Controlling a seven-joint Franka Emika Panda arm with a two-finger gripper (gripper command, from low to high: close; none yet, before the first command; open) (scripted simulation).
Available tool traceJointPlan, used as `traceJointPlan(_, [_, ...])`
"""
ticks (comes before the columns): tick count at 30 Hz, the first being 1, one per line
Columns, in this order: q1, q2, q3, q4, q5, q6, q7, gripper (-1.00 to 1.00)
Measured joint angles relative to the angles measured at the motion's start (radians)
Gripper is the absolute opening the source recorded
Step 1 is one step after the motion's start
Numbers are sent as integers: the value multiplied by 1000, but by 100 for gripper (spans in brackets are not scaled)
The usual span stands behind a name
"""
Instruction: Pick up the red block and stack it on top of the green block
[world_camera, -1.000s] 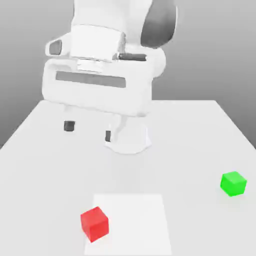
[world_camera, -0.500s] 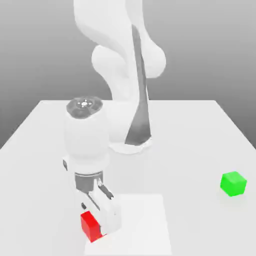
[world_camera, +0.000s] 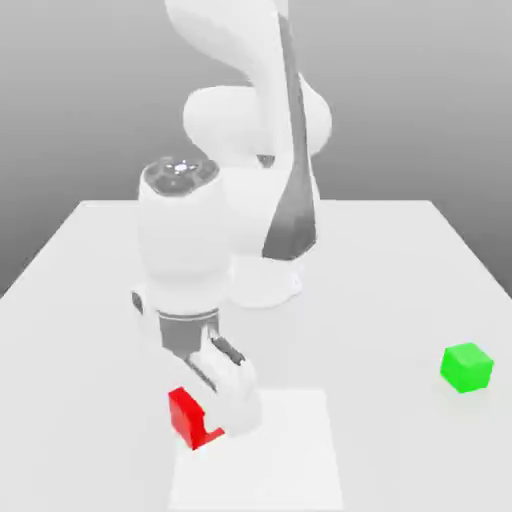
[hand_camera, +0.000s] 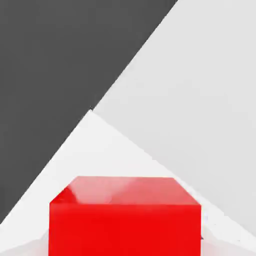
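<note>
Gripper pinches the red block lower left — lift straight, then carry right toward the green block.

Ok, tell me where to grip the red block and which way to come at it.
Grip the red block across two opposite flat side faces, coming straight down from above. It is a small cube held in the gripper just above the white sheet, so its sides are parallel and its top is free. The hand is already at it.
</note>
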Motion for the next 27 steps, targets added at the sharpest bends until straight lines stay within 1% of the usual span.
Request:
traceJointPlan(5, [187, -51, 145, -22, 21, -26, -190, -100])
traceJointPlan(10, [379, -98, 255, -44, 48, -50, -386, -100])
traceJointPlan(14, [561, -133, 313, -62, 66, -68, -541, -100])
traceJointPlan(17, [637, -91, 292, -62, 11, -31, -533, -100])
traceJointPlan(20, [613, -19, 249, -57, -76, 29, -474, -100])
traceJointPlan(23, [643, 60, 199, -53, -175, 93, -404, -100])
traceJointPlan(24, [654, 79, 184, -52, -198, 109, -386, 100])
traceJointPlan(27, [654, 79, 184, -52, -198, 109, -386, 100])
